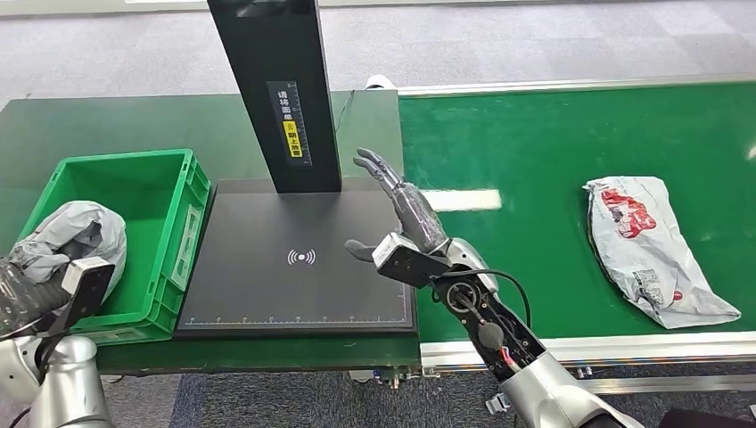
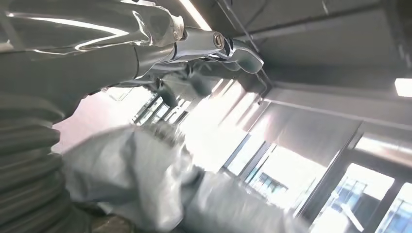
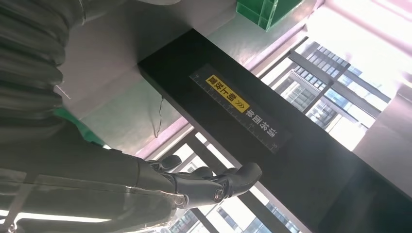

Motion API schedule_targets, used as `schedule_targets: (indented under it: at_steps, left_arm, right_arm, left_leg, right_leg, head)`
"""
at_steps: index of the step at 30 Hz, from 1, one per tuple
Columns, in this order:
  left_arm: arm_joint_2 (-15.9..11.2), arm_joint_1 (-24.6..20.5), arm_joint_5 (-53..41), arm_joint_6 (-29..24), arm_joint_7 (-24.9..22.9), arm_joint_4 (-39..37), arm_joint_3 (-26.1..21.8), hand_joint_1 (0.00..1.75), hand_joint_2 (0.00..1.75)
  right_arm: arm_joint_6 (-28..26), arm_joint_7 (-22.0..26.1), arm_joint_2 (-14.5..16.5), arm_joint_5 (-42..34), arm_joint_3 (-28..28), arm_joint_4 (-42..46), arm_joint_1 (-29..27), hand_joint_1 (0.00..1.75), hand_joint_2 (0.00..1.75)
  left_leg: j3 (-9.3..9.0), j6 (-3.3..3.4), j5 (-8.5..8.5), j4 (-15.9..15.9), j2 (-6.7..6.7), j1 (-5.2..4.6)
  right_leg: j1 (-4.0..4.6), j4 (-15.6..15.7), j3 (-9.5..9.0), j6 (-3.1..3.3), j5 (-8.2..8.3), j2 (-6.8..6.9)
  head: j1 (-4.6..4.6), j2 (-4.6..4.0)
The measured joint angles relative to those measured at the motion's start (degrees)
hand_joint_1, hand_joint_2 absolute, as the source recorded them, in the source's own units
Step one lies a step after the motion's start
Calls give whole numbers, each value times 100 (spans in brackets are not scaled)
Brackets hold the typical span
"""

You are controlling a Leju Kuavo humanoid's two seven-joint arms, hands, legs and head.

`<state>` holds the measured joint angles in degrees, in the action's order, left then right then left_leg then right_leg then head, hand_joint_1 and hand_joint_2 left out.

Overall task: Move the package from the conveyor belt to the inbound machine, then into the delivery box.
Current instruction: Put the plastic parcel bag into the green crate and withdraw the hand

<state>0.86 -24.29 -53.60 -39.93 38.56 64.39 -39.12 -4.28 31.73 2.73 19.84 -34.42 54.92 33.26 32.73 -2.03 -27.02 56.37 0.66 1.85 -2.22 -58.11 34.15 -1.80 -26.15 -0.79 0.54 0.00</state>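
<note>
Left hand grasps a grey package over the green box; right hand released, nearer the belt's white package.

Left hand holds grey package over green box.

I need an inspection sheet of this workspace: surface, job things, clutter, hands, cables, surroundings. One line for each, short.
Surface: green conveyor belt on the right, dark green table on the left.
Job things: white package lies on the belt; grey package held over the green box; black scan plate bare, with its post behind.
Clutter: nothing seen.
Hands: left hand holds the grey package; right hand open above the plate's right edge.
Cables: black cable loops at the right wrist.
Surroundings: grey tiled floor.
</note>
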Motion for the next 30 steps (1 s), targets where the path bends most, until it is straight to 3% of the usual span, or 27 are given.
schedule_targets:
  at_steps: [11, 18, 23, 30]
  left_arm:
    - [290, 618, 1580, -4, 2, 2451, 563, 0, 175]
    - [461, 1224, 2676, -2, 2, 3526, 1581, 0, 175]
    - [470, 1521, 3422, 60, 2, 3357, 2708, 0, 175]
    - [501, 1362, 3850, 653, -24, 2036, 4563, 0, 175]
  right_arm:
    - [-9, 15, 48, -58, -46, -79, 34, 0, 175]
    - [-34, 1, 55, -159, -79, -102, 41, 0, 175]
    - [35, -73, 57, -267, -59, -121, 41, 0, 175]
    - [17, -225, -15, -263, 153, 63, -79, 0, 175]
  left_leg:
    - [0, 0, -2, 0, -1, 0]
    - [-2, 0, -2, 0, -3, -2]
    - [-4, 0, -2, 1, -8, -2]
    - [-6, 1, -2, 4, -9, -3]
  right_leg:
    - [-1, 1, 0, 0, -1, 1]
    - [-2, 2, -3, 0, -1, 2]
    - [-4, 5, -3, 0, -1, 5]
    - [-5, 5, -5, -2, 1, 5]
  head:
    - [-2, 0]
    - [-1, 0]
    - [-1, 0]
    - [-1, 0]
